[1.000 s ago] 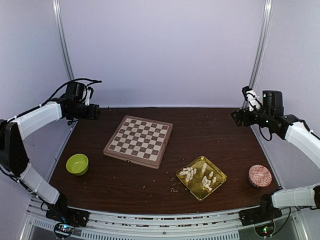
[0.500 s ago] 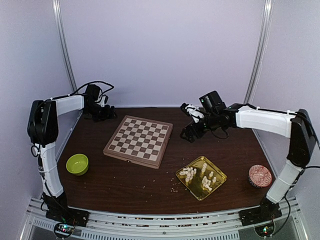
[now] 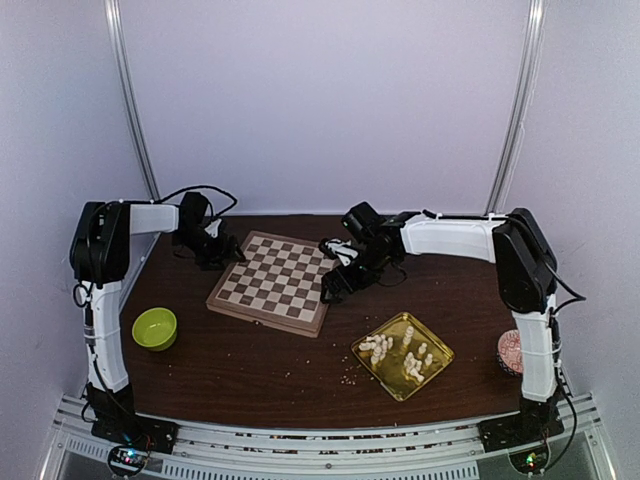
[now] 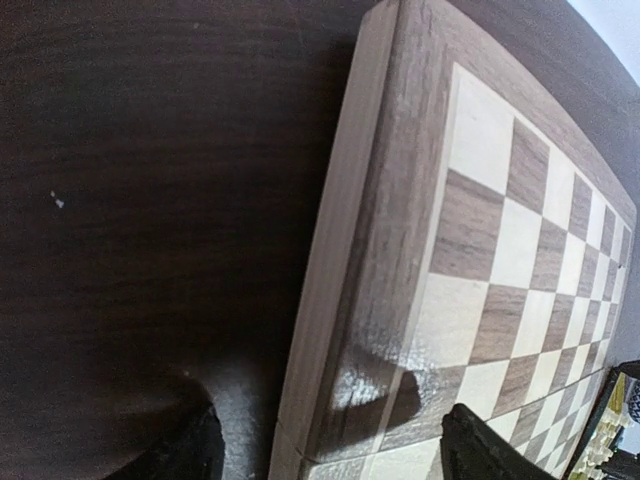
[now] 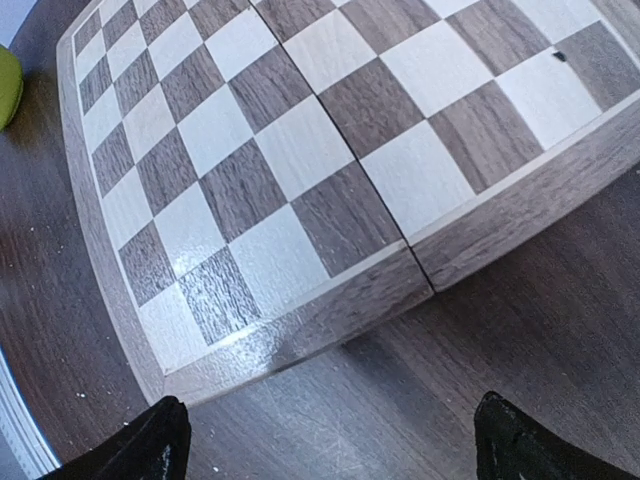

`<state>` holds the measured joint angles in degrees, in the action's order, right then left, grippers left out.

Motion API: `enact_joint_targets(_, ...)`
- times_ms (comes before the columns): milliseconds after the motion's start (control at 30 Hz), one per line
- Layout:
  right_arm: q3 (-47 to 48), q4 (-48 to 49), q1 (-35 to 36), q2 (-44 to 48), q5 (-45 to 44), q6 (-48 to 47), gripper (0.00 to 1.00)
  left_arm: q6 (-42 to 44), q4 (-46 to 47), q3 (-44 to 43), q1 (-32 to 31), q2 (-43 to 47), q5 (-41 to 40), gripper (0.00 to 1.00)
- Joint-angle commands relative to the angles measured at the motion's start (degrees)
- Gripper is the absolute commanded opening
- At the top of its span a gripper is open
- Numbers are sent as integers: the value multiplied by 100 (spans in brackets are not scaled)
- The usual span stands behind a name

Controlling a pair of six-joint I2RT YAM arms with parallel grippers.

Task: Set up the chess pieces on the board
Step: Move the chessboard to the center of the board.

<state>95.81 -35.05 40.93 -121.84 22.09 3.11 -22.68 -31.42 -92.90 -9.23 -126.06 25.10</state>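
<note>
The left end effector (image 3: 224, 256) is low at the middle of the left edge of the board (image 3: 278, 283). It is released and wide open, and it holds nothing. In the left wrist view one of its fingers (image 4: 185, 452) is above the dark surface (image 3: 250, 370), while the other is above the checkered squares, so the left border of the board lies between them. Whether a finger touches the wood, I cannot tell.

The right end effector (image 3: 336, 276) is at the right edge of the board, also released and fully open, with nothing between its fingers (image 5: 150, 440). In the right wrist view it stands over the surface just beside the board's side wall, near the seam that runs across the board.

The board lies a little left of the centre, turned so that its edges are not parallel to the edges of the surface. No figure stands on it. The chess pieces (image 3: 378, 347) all lie together in a gold tray (image 3: 445, 352) to the near right, well apart from the board. Between board and tray there is a bare strip of surface with some crumbs (image 3: 349, 379). A green bowl (image 3: 155, 328) sits to the near left, apart from the board.
</note>
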Motion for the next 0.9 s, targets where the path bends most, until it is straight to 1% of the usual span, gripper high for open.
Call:
enact_joint_targets(0, 404, -266, 88, -304, 518, 301, 100, 70, -106, 313, -131, 57, 184, 75)
enact_joint_targets(33, 452, -280, 97, -351, 576, 316, 100, 99, -144, 370, -182, 67, 185, 73)
enact_joint_targets(67, 502, -296, 106, -408, 621, 332, 98, 127, -179, 407, -233, 84, 194, 71)
enact_joint_targets(233, 606, -300, 173, -636, 876, 408, 87, 145, -211, 803, -467, 347, 215, 65)
enact_joint_targets(333, 610, -323, 219, -744, 1055, 405, 79, 96, -209, 1134, -615, 599, 152, 59)
enact_joint_targets(433, 530, -360, 249, -748, 1110, 362, 77, 62, -213, 1532, -761, 964, 170, 53)
enact_joint_targets(667, 218, -436, 350, -528, 1334, 258, 71, 36, -207, 2384, -1095, 1866, 15, 52)
enact_joint_targets(867, -138, -425, 604, -254, 1392, 181, 70, -53, -100, 2937, -1325, 2405, -291, 51)
